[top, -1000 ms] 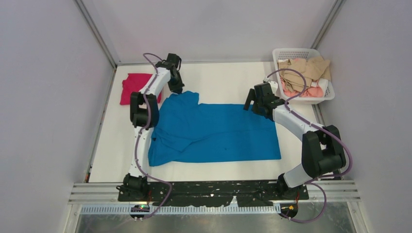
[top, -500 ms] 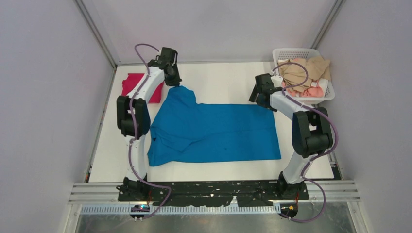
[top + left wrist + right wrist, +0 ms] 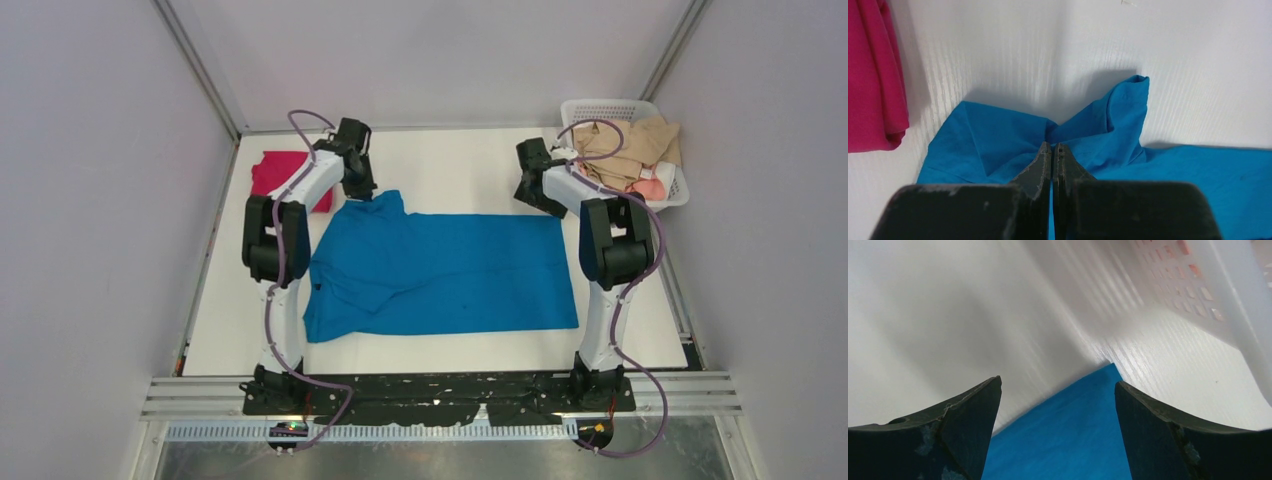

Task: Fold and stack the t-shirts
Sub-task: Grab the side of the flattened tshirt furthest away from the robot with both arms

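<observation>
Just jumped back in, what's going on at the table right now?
The left gripper is shut on the far left corner of the blue t-shirt, which lies spread out on the table. The right gripper hangs open over the shirt's far right corner, gripping nothing. The magenta t-shirt sits folded at the far left, and a basket of other clothes stands at the far right.

top external: overhead, from behind, whole table [image 3: 450, 160]
left wrist: close, far-left corner of blue t-shirt [image 3: 983, 145]
right wrist: close, its far-right corner
</observation>
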Motion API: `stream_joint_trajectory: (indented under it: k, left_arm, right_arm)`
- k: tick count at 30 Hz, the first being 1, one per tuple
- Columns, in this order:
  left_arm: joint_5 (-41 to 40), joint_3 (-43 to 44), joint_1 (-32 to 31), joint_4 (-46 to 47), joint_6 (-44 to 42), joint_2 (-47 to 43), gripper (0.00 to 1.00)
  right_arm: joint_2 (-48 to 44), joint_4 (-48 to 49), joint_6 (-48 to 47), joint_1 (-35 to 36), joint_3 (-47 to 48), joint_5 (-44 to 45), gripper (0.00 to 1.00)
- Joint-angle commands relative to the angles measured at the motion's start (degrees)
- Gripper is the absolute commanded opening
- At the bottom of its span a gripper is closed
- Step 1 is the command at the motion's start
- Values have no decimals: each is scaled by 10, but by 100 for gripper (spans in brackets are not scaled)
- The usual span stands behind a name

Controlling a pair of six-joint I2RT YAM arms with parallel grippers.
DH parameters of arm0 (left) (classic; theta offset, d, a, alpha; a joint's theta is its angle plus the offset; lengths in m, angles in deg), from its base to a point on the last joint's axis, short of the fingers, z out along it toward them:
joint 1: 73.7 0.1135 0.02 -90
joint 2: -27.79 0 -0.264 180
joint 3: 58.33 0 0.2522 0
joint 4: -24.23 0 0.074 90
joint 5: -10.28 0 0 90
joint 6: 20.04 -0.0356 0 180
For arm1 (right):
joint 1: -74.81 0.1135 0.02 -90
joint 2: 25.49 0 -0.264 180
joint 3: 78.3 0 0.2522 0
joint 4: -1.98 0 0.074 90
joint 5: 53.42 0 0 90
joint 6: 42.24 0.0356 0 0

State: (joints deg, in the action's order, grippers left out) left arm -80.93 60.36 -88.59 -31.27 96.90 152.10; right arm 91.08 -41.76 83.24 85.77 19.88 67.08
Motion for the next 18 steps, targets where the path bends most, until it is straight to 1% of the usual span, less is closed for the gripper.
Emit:
stream_joint_trajectory:
  k: [1, 3, 5, 8, 14, 18]
  left_arm:
    - [18, -20, -2, 33, 0, -49, 0]
    - [31, -30, -2, 38, 0, -54, 0]
    - [34, -40, -3, 41, 2, -61, 0]
    - [41, -54, -3, 50, 5, -69, 0]
    - [48, -65, -4, 53, 5, -78, 0]
    - [50, -72, -6, 56, 4, -84, 0]
  right_arm:
    - [15, -64, 40, -8, 42, 38, 87]
    - [20, -78, 53, -11, 48, 35, 86]
    - [27, -103, 65, -13, 57, 33, 82]
    - [35, -141, 72, -13, 67, 27, 74]
    - [32, -161, 82, -13, 57, 17, 73]
    - [18, -156, 87, -13, 34, 24, 69]
